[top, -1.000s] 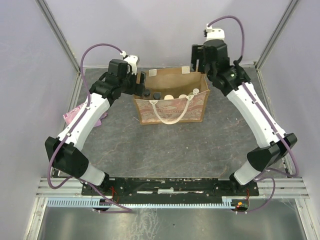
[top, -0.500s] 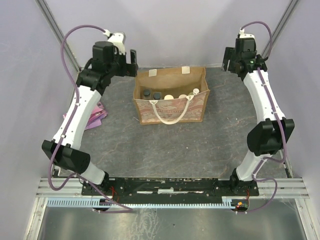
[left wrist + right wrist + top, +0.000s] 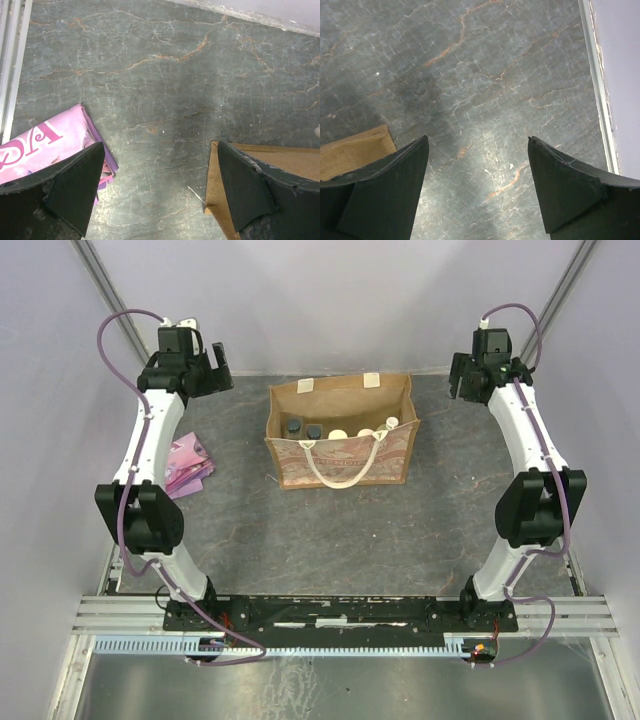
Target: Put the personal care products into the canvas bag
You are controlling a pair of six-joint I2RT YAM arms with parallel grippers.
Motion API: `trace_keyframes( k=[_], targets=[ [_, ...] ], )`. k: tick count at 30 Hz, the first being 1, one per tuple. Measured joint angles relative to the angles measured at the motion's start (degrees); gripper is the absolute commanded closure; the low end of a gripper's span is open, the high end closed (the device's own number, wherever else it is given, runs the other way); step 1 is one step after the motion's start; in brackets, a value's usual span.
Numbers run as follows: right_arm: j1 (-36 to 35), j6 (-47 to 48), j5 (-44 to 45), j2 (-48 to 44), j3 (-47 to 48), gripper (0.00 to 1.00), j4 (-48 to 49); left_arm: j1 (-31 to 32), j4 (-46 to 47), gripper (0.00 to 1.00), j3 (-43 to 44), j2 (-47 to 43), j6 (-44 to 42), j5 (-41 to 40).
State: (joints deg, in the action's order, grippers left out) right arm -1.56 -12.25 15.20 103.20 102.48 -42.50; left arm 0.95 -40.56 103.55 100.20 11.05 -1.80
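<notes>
The canvas bag (image 3: 340, 432) stands upright at the back middle of the table. Inside it I see two black caps (image 3: 302, 427) on the left and cream-white tops (image 3: 375, 427) on the right. My left gripper (image 3: 218, 368) is open and empty, high at the back left, away from the bag. My right gripper (image 3: 458, 373) is open and empty, high at the back right. In the left wrist view my gripper (image 3: 160, 150) hangs over bare table, with a bag corner (image 3: 220, 165) by the right finger. In the right wrist view my gripper (image 3: 477, 142) is over bare table beside another bag corner (image 3: 355, 150).
A flat pink-magenta packet (image 3: 182, 465) lies on the table at the left, also in the left wrist view (image 3: 45, 145). Metal frame rails (image 3: 600, 85) edge the table on both sides, and a pale wall closes the back.
Both arms have drawn back from the bag's top, the left to the back left corner and the right to the back right corner. The bag and its contents have not moved.
</notes>
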Motion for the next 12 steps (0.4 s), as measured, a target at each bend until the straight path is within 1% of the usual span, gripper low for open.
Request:
trace_keyframes(
  k=[12],
  targets=[
    [0.6,0.4,0.4,0.0,-1.0,0.12,0.0,0.5,0.5,0.00,-0.5,0.1,2.8,-7.3]
  ],
)
